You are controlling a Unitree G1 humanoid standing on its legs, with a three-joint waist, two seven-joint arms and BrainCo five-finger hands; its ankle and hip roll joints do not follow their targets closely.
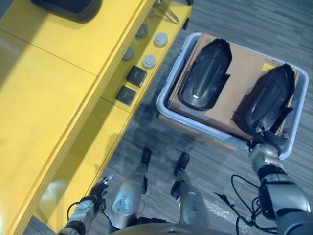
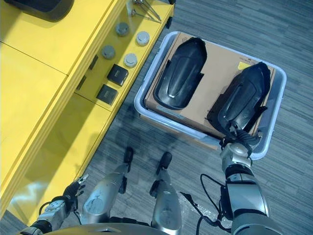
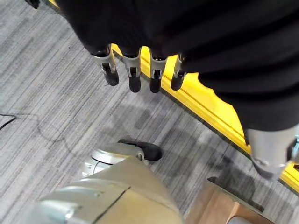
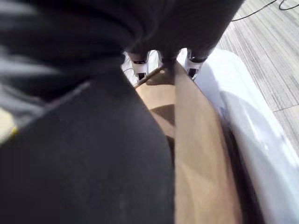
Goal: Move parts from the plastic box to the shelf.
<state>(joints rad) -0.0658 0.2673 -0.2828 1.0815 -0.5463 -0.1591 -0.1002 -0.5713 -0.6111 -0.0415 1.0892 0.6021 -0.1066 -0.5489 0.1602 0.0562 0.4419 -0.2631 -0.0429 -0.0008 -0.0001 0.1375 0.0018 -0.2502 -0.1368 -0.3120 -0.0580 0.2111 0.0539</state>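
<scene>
A pale plastic box (image 1: 167, 88) lined with cardboard (image 1: 239, 63) stands on the carpet and holds two black moulded parts. The left part (image 1: 205, 73) lies free. My right hand (image 1: 267, 141) is at the box's near rim, open and just starting to close at the near end of the right part (image 1: 271, 95). In the right wrist view that part (image 4: 93, 154) looms just under the fingers (image 4: 140, 67), beside the cardboard wall (image 4: 196, 140). The yellow shelf (image 1: 58, 73) runs along the left. My left hand (image 1: 94, 196) hangs low beside it, its relaxed fingers (image 3: 134, 77) holding nothing.
On the shelf's lower ledge lie round discs (image 1: 149, 61) and two black square blocks (image 1: 136, 76). A dark object (image 1: 68, 7) rests on the shelf top at the far end. Grey carpet (image 1: 146, 132) separates shelf and box.
</scene>
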